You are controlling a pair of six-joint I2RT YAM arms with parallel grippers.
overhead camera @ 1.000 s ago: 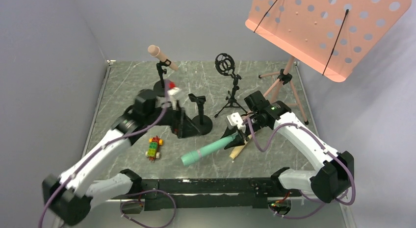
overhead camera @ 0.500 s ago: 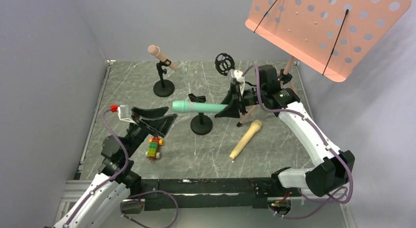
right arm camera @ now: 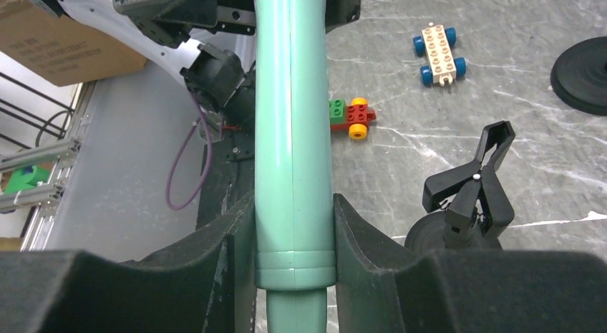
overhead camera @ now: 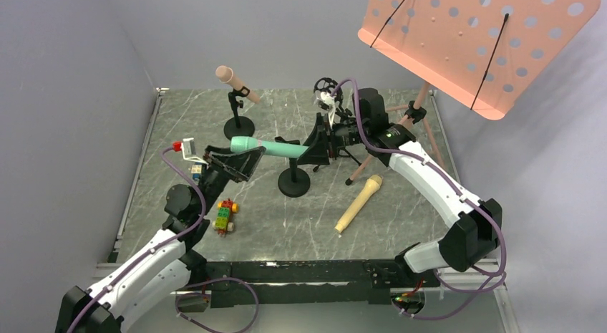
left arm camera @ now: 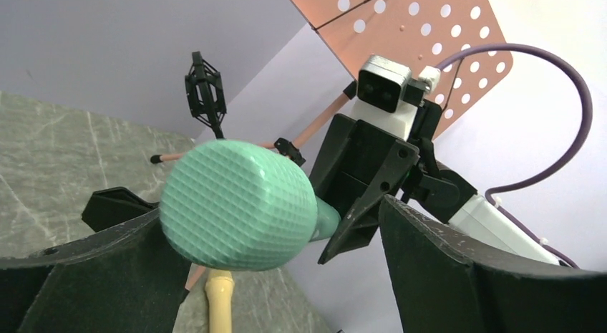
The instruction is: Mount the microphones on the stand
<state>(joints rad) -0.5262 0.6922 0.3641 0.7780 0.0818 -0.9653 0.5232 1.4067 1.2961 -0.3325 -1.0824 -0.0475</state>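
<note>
Your left tool stood wide open, raised off the tabletop and aimed to the right. The mesh head of the teal mic sat in its mouth, between the two fingers. In the left wrist view the head lay close against one finger, with a clear gap to the other. Whether it touched that near finger I cannot tell. Nothing was clamped on that side.

Below the left tool a multicoloured toy car lay on the tabletop, and a blue-wheeled car lay near the arm. Behind them, at the rear left, the pink mic sat tilted in the clip of the rear stand, head pointing up and left.

The teal mic hung roughly level in the air, head to the left, handle to the right. It passed in front of the open clip of the clip stand. It did not touch that clip.

Your right tool was closed partway on the teal mic's handle. Both pads pressed its sides near the tail end, so the mic's weight was carried here alone.

To the right, the yellow mic lay flat on the tabletop, apart from both tools. The shock mount on its tripod stood behind the right tool. The salmon music stand rose at the rear right.
</note>
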